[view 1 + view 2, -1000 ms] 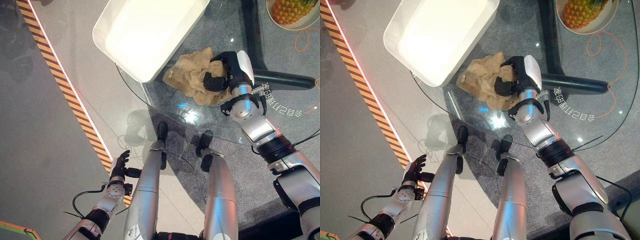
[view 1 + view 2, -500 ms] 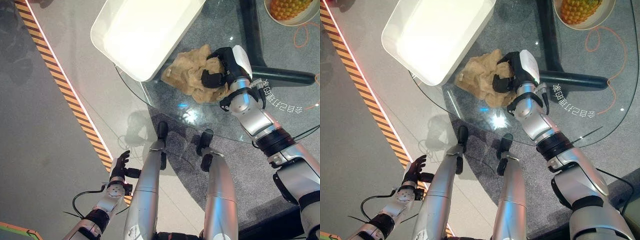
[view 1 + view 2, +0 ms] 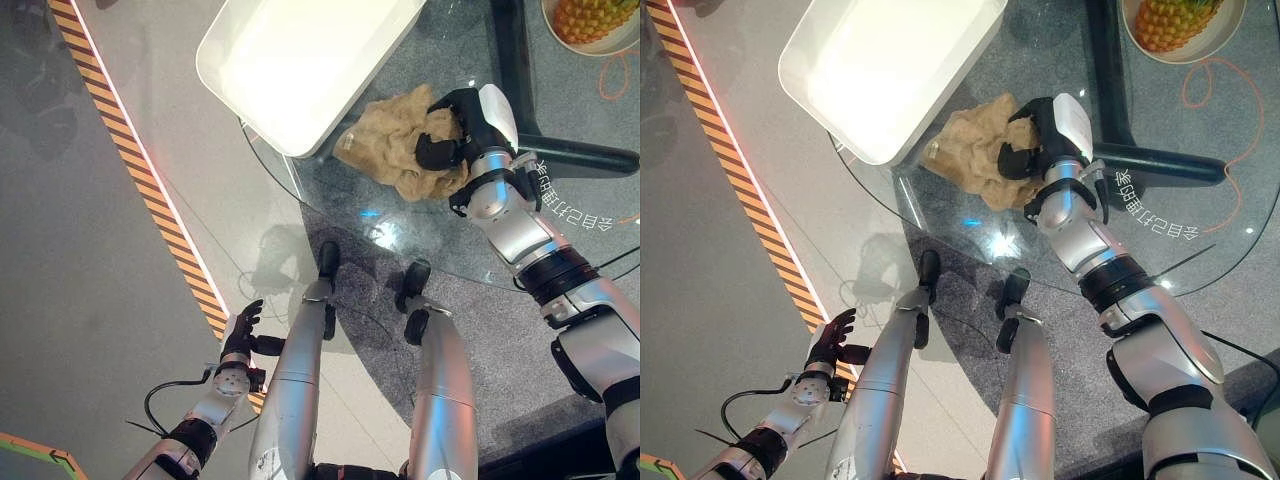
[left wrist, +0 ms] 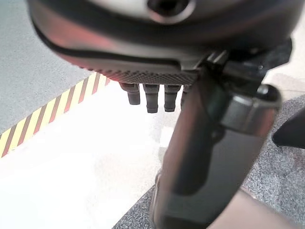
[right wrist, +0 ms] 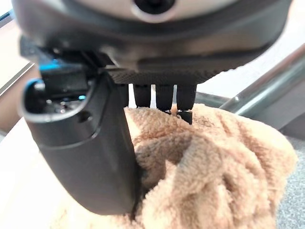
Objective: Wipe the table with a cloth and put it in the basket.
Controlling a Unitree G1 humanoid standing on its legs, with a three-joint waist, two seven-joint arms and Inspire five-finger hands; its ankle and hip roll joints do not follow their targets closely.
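- Left eye view — the right hand (image 3: 462,128) sits on top of the one tan cloth (image 3: 395,138), fingers and thumb curled into its folds, on the glass table (image 3: 560,240). The single white basket (image 3: 300,60) lies just past the cloth on the hand's left, its corner nearly touching the fabric.
- Right eye view — same hold; the cloth bunches out from under the palm toward the basket, with no clear long axis. The left hand (image 3: 835,340) hangs over the floor, fingers relaxed and spread, well apart from everything — the right hand is plainly the nearer one.
- Left wrist view — straight fingertips (image 4: 151,98) over bare floor, holding nothing.
- Right wrist view — thumb and fingers dig into the cloth, pinching a fold.
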